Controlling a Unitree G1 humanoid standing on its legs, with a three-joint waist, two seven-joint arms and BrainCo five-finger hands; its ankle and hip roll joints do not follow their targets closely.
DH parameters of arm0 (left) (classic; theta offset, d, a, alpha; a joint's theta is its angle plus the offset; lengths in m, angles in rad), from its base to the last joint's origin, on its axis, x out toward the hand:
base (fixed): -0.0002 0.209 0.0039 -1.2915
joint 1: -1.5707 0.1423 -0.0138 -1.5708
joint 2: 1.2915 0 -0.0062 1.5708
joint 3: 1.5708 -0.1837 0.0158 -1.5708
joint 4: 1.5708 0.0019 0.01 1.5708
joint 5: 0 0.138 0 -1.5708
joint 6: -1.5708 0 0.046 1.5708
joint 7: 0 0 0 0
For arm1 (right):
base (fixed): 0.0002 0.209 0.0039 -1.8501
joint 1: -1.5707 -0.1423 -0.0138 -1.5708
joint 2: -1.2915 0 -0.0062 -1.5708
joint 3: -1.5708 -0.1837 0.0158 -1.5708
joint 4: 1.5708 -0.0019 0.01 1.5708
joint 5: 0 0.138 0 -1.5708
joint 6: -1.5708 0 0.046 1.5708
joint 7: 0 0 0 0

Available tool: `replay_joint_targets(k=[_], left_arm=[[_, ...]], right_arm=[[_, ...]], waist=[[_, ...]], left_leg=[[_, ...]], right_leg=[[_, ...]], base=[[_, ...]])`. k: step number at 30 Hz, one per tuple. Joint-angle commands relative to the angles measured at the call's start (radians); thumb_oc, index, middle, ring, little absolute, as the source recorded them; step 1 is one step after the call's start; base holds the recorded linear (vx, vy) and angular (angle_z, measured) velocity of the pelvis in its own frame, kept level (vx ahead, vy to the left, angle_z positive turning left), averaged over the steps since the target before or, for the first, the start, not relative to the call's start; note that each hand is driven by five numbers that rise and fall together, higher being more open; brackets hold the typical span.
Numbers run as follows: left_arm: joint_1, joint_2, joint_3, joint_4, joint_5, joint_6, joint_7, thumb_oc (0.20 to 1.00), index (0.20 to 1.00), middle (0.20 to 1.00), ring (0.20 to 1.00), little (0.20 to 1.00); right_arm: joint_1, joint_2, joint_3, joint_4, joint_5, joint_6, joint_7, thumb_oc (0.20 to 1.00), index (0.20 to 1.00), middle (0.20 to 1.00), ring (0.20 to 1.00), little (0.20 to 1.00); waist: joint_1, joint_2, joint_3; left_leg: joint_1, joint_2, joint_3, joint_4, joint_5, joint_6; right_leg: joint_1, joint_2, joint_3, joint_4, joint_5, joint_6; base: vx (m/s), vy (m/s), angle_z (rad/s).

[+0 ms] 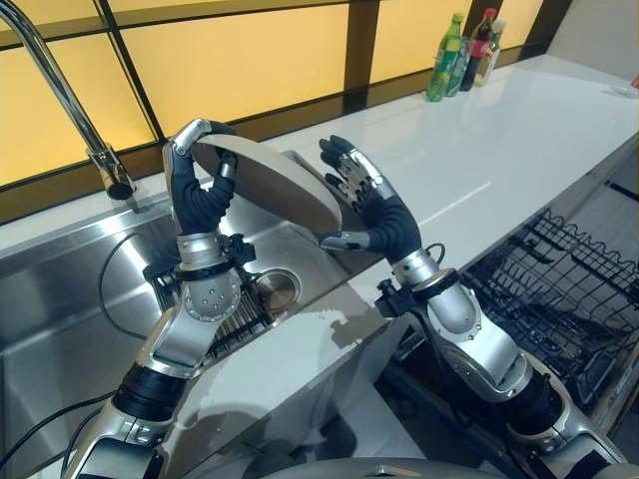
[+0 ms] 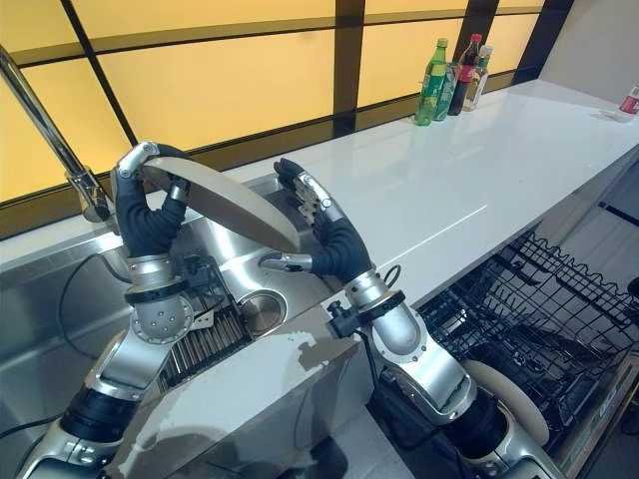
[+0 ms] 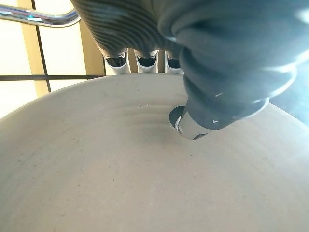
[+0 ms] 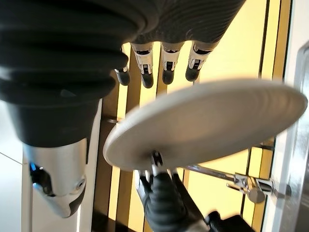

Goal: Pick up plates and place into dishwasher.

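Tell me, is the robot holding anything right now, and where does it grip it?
The left hand pinches a beige plate at its rim; the right hand is open beside it.

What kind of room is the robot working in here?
Most likely a kitchen. There is a steel sink with a tall tap set in a long white counter, an open dishwasher rack below the counter, and bottles at the far end. The left hand holds a plate over the sink.

Above the steel-grey sink (image 1: 60, 299), a plain beige plate (image 1: 265, 185); white worktop (image 1: 499, 150); green and dark bottles (image 1: 464, 55); amber panels (image 1: 240, 60) behind.
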Motion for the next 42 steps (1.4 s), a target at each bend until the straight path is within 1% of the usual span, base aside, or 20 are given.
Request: replay_joint_targets(k=[1,3,8,12,13,14,15,16,19,25,32,38,40,41,42], left_arm=[[-0.150,-0.016,-0.030,-0.018,-0.005,-0.006,0.032,0.200,0.200,0.200,0.200,0.200],[-0.171,-0.028,-0.051,-0.018,-0.008,0.004,0.036,0.200,0.200,0.200,0.200,0.200],[-0.209,-0.055,-0.093,-0.011,-0.013,0.019,0.041,0.200,0.200,0.200,0.200,0.200],[-0.219,-0.067,-0.102,-0.008,-0.012,0.022,0.036,0.200,0.200,0.200,0.200,0.200],[-0.215,-0.069,-0.101,-0.010,-0.013,0.020,0.031,0.200,0.200,0.200,0.200,0.200],[-0.214,-0.069,-0.100,-0.010,-0.015,0.019,0.029,0.200,0.200,0.200,0.200,0.200],[-0.212,-0.066,-0.099,-0.011,-0.020,0.017,0.025,0.200,0.200,0.200,0.200,0.200],[-0.211,-0.064,-0.098,-0.013,-0.023,0.017,0.023,0.200,0.200,0.200,0.200,0.200],[-0.202,-0.060,-0.090,-0.011,-0.021,0.008,0.019,0.200,0.200,0.200,0.200,0.200],[-0.194,-0.060,-0.078,-0.012,-0.016,0.007,0.011,0.200,0.200,0.200,0.200,0.200],[-0.189,-0.065,-0.072,0.013,-0.022,-0.014,-0.005,0.200,0.200,0.200,0.200,0.200],[-0.180,-0.064,-0.063,0.017,-0.073,-0.022,-0.033,0.200,0.200,0.200,0.200,0.200],[-0.172,-0.067,-0.057,0.017,-0.097,-0.009,-0.039,0.200,0.200,0.200,0.200,0.200],[-0.165,-0.067,-0.049,0.021,-0.108,-0.008,-0.039,0.520,0.520,0.520,0.520,0.520],[-0.161,-0.067,-0.046,0.022,-0.113,-0.006,-0.033,0.715,0.715,0.715,0.715,0.715]], right_arm=[[-0.094,0.039,0.051,-0.002,0.037,0.020,-0.012,1.000,1.000,1.000,1.000,1.000],[-0.111,0.059,0.080,0.013,0.031,0.030,-0.013,1.000,1.000,1.000,1.000,1.000],[-0.149,0.106,0.128,0.050,0.033,0.054,-0.049,1.000,1.000,1.000,1.000,1.000],[-0.166,0.127,0.143,0.067,0.029,0.076,-0.057,1.000,1.000,1.000,1.000,1.000],[-0.167,0.130,0.143,0.070,0.022,0.082,-0.058,0.940,0.940,0.940,0.940,0.940],[-0.168,0.131,0.142,0.072,0.018,0.085,-0.060,0.576,0.576,0.576,0.576,0.576],[-0.171,0.131,0.140,0.076,0.017,0.092,-0.066,0.250,0.250,0.250,0.250,0.250],[-0.176,0.131,0.138,0.080,0.017,0.096,-0.069,0.200,0.200,0.200,0.200,0.200],[-0.165,0.124,0.124,0.070,0.008,0.111,-0.077,0.200,0.200,0.200,0.200,0.200],[-0.159,0.114,0.093,0.057,-0.016,0.103,-0.093,0.200,0.200,0.200,0.200,0.200],[-0.168,0.118,0.063,0.068,-0.036,0.100,-0.122,0.200,0.200,0.200,0.200,0.200],[-0.155,0.109,0.039,0.066,-0.054,0.097,-0.114,0.200,0.200,0.200,0.200,0.200],[-0.149,0.099,0.020,0.068,-0.063,0.096,-0.114,0.200,0.200,0.200,0.200,0.200],[-0.143,0.091,0.006,0.069,-0.078,0.091,-0.111,0.200,0.200,0.200,0.200,0.200],[-0.139,0.086,-0.001,0.069,-0.089,0.089,-0.114,0.200,0.200,0.200,0.200,0.200]], waist=[[0.000,0.004,-0.064],[0.004,0.004,-0.067],[0.009,0.005,-0.072],[0.013,0.004,-0.074],[0.015,0.005,-0.074],[0.016,0.005,-0.075],[0.018,0.005,-0.076],[0.019,0.005,-0.075],[0.018,0.005,-0.075],[0.016,0.006,-0.077],[0.015,0.008,-0.076],[0.010,0.009,-0.077],[0.007,0.009,-0.076],[0.006,0.010,-0.076],[0.005,0.010,-0.075]], left_leg=[[-0.010,-0.038,-0.008,-0.038,-0.014,0.025],[-0.010,-0.038,-0.011,-0.044,-0.010,0.023],[-0.008,-0.038,-0.015,-0.051,-0.008,0.021],[-0.005,-0.038,-0.018,-0.054,-0.008,0.022],[-0.004,-0.038,-0.019,-0.055,-0.009,0.022],[-0.004,-0.038,-0.020,-0.056,-0.009,0.022],[-0.004,-0.038,-0.021,-0.056,-0.009,0.022],[-0.004,-0.039,-0.021,-0.055,-0.009,0.023],[-0.004,-0.038,-0.020,-0.056,-0.011,0.023],[-0.001,-0.041,-0.023,-0.061,-0.012,0.027],[0.004,-0.044,-0.018,-0.057,-0.018,0.032],[0.009,-0.043,-0.013,-0.057,-0.022,0.036],[0.011,-0.043,-0.013,-0.057,-0.024,0.038],[0.013,-0.043,-0.013,-0.057,-0.025,0.039],[0.014,-0.043,-0.013,-0.057,-0.025,0.039]], right_leg=[[-0.042,0.066,-0.014,0.076,-0.072,-0.020],[-0.040,0.067,-0.019,0.070,-0.072,-0.020],[-0.036,0.067,-0.028,0.067,-0.073,-0.022],[-0.034,0.066,-0.032,0.065,-0.074,-0.023],[-0.033,0.066,-0.033,0.064,-0.074,-0.023],[-0.032,0.066,-0.034,0.064,-0.074,-0.024],[-0.032,0.065,-0.036,0.063,-0.073,-0.024],[-0.031,0.065,-0.037,0.064,-0.073,-0.024],[-0.036,0.064,-0.038,0.068,-0.075,-0.023],[-0.037,0.062,-0.040,0.070,-0.073,-0.021],[-0.036,0.054,-0.041,0.075,-0.072,-0.019],[-0.034,0.054,-0.035,0.079,-0.073,-0.020],[-0.034,0.055,-0.034,0.081,-0.074,-0.021],[-0.034,0.055,-0.033,0.083,-0.075,-0.021],[-0.034,0.055,-0.032,0.084,-0.075,-0.021]], base=[[-0.04,-0.015,0.02],[-0.03,-0.019,0.08],[-0.01,-0.007,0.04],[0.00,0.000,0.00],[0.00,0.000,0.00],[0.00,0.000,0.00],[0.00,0.000,0.00],[0.00,0.000,0.00],[0.00,0.000,0.00],[0.00,0.000,0.00],[0.00,0.000,0.00],[0.00,0.000,0.00],[0.00,0.000,0.00],[0.00,0.000,0.00],[0.00,0.000,0.00]])
